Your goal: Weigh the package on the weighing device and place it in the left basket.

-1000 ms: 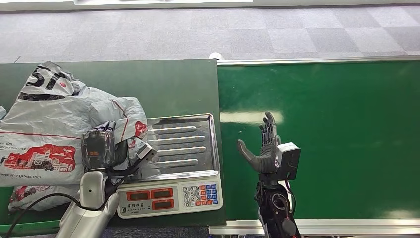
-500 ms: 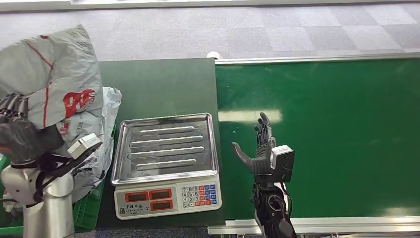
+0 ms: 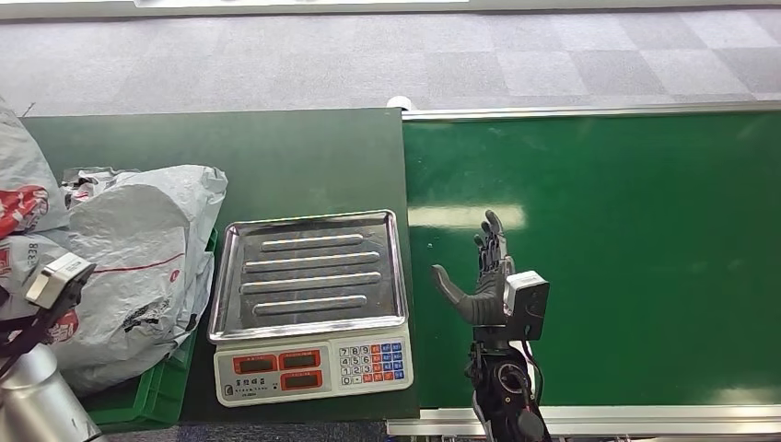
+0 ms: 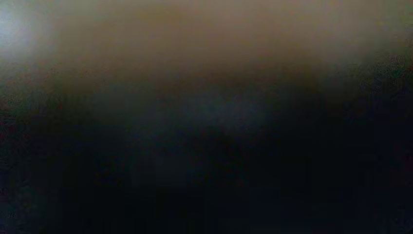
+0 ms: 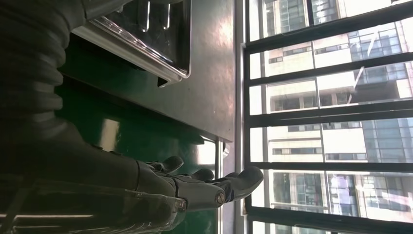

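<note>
since a second ago the package (image 3: 129,267) has been lifted up and away to the left; left hand's state unclear. right hand (image 3: 483,276) stays spread, empty.

The scale (image 3: 313,364) has a keypad (image 3: 372,361) at about five o'clock of its steel pan; the white keys show digits in rows, 7 8 9 on top, then 4 5 6 and 1 2 3, beside blue keys too small to read. The three red display windows at seven o'clock of the pan show no legible figures. The grey package (image 3: 129,267) carries red and black printing, none of it readable.
</note>
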`<state>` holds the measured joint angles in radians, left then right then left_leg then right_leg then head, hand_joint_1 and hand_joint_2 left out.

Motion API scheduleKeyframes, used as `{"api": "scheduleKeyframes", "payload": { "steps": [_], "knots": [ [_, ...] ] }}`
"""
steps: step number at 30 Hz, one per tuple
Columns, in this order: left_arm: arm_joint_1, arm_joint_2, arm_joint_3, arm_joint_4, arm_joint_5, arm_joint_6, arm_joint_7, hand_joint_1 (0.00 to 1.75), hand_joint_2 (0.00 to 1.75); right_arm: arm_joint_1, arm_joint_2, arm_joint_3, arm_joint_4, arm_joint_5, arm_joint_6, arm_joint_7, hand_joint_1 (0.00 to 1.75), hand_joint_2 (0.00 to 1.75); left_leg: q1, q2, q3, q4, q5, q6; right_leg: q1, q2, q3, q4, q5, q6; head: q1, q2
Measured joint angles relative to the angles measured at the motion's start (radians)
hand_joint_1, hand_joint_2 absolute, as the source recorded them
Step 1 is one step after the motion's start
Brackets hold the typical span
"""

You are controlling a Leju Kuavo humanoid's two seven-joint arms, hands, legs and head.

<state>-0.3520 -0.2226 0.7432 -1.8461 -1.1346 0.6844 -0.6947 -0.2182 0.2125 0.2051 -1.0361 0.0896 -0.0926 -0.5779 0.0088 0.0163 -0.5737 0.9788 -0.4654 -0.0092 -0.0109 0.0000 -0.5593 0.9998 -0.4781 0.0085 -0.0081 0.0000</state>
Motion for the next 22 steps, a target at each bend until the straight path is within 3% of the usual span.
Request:
{"api": "scheduleKeyframes", "payload": {
  "steps": [4, 8, 11, 14, 16, 18, 21, 22],
  "knots": [
    [-0.004, -0.003, 0.02, 0.005, -0.041, 0.0, 0.005, 1.75, 0.0, 0.0, 0.0, 0.001, 0.0, 0.003, 0.0, 0.009, 0.0, 1.75, 0.0, 0.0, 0.0, 0.0, 0.0, 0.0, 0.0, 0.0, 0.0, 0.0, 0.0, 0.0, 0.0, 0.0],
    [-0.021, -0.018, 0.054, 0.053, -0.182, 0.0, 0.01, 1.75, 0.0, 0.001, 0.0, 0.001, -0.002, 0.003, 0.0, 0.021, 0.0, 1.75, 0.0, 0.0, 0.0, 0.0, 0.0, 0.0, 0.0, 0.0, 0.0, 0.0, 0.0, 0.0, 0.0, 0.0],
    [-0.018, -0.025, 0.058, 0.104, -0.318, 0.0, 0.112, 1.75, 0.0, 0.006, 0.0, -0.001, -0.011, 0.004, 0.0, 0.024, 0.0, 1.75, 0.0, 0.0, 0.001, 0.0, 0.0, 0.0, 0.0, 0.0, 0.0, 0.0, 0.0, 0.0, 0.0, 0.0],
    [0.016, -0.002, 0.011, 0.158, -0.403, 0.0, 0.32, 1.75, 0.0, 0.01, -0.001, -0.004, -0.021, 0.007, 0.0, 0.025, 0.0, 1.75, 0.0, 0.002, 0.0, 0.0, 0.0, 0.0, 0.0, 0.001, -0.001, 0.0, 0.0, 0.0, 0.0, 0.0],
    [0.051, 0.058, -0.055, 0.202, -0.408, 0.0, 0.491, 1.75, 0.0, 0.012, -0.002, -0.005, -0.027, 0.01, 0.001, 0.029, 0.0, 1.75, 0.001, 0.002, 0.0, 0.0, 0.0, 0.0, 0.0, 0.001, -0.003, 0.0, 0.0, 0.0, 0.0, 0.0],
    [0.078, 0.164, -0.17, 0.264, -0.409, 0.0, 0.761, 1.75, 0.0, 0.014, -0.003, -0.007, -0.032, 0.014, 0.005, 0.034, 0.0, 1.75, 0.002, 0.001, 0.0, 0.001, 0.0, 0.0, 0.002, 0.001, -0.005, 0.0, 0.0, -0.001, 0.0, 0.0],
    [0.093, 0.312, -0.432, 0.361, -0.41, 0.0, 1.254, 1.75, 0.0, 0.015, -0.005, -0.012, -0.037, 0.02, 0.014, 0.038, 0.0, 1.75, 0.002, -0.002, -0.001, 0.0, 0.001, -0.001, 0.002, -0.002, -0.002, 0.0, 0.0, -0.001, -0.001, 0.0],
    [0.093, 0.329, -0.48, 0.376, -0.411, 0.0, 1.328, 1.75, 0.0, 0.015, -0.006, -0.013, -0.038, 0.02, 0.016, 0.038, 0.0, 1.75, 0.002, -0.003, 0.0, 0.0, 0.001, -0.001, 0.002, -0.003, -0.001, 0.0, 0.0, -0.001, -0.001, 0.0]
  ]
}}
